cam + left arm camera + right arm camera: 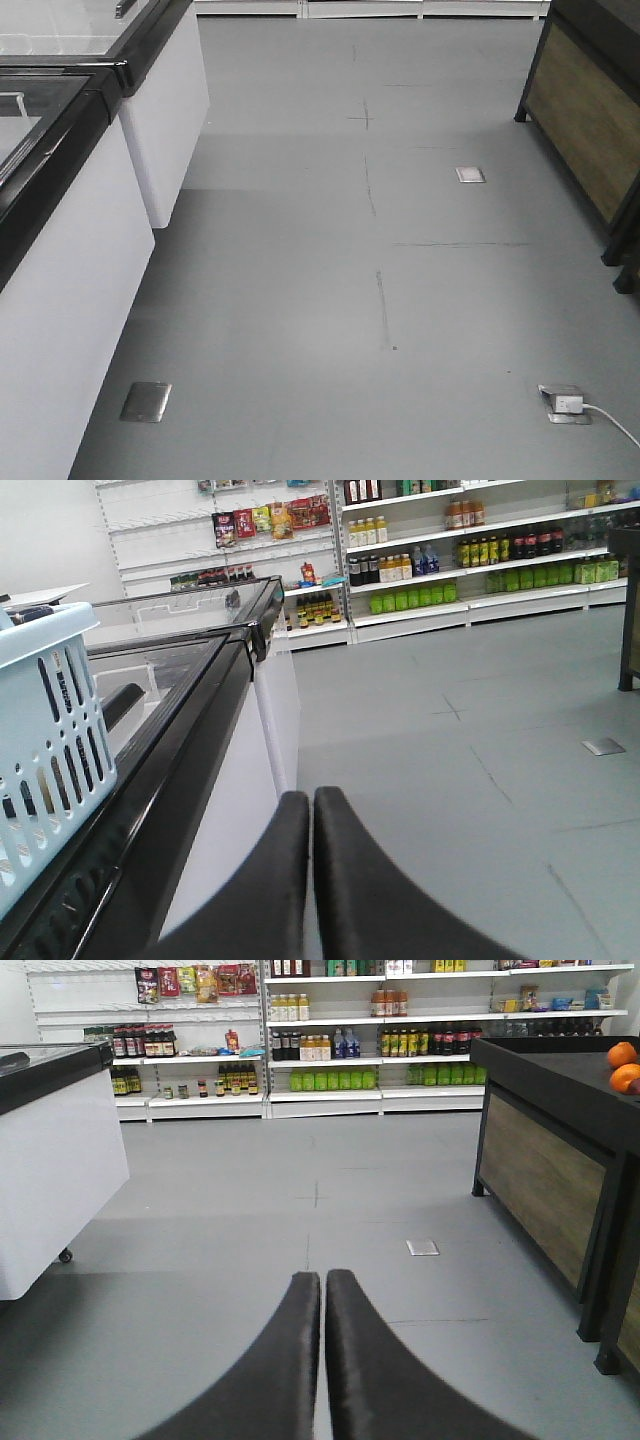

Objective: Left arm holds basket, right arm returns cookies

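Plastic basket (50,742) looks light but stiff, so I'd grip its rim; left pincer (312,802) and right pincer (322,1282) are closed, empty.

L & R jaws alike: matte black, smooth, curved, tapering to rounded tips.

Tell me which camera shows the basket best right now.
Left wrist view: the basket shows its slotted side at the left edge, by the freezer, partly cropped. The front-facing and right wrist views show none of it.
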Motion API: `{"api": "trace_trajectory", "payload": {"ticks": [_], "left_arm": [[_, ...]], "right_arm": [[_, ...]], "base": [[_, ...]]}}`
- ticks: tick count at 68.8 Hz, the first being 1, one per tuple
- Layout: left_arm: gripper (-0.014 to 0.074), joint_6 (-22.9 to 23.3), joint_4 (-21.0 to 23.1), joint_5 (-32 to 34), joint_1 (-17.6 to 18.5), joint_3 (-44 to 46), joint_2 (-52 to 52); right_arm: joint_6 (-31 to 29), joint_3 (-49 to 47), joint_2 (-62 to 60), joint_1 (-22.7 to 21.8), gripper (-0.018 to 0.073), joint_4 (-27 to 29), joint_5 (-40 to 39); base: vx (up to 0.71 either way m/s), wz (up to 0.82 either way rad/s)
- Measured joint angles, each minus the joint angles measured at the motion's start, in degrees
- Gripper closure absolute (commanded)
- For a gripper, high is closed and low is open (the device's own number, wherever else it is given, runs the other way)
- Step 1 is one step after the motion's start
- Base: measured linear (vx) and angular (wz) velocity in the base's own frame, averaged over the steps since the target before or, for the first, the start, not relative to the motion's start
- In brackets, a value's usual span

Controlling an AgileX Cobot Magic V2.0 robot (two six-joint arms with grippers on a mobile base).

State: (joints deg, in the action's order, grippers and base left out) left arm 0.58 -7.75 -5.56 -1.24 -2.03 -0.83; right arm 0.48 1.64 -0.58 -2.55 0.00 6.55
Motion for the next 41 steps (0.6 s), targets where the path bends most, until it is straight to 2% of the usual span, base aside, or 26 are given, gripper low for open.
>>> {"api": "trace_trajectory", "payload": {"ticks": [41], "left_arm": [[0.0602, 0.00, 0.00, 0.00, 0.00, 0.00, 0.00]], "right_arm": [[0.00, 0.00, 0.00, 0.00, 0.0563, 0.00, 0.00]], "base": [[0.00, 0.00]]}}
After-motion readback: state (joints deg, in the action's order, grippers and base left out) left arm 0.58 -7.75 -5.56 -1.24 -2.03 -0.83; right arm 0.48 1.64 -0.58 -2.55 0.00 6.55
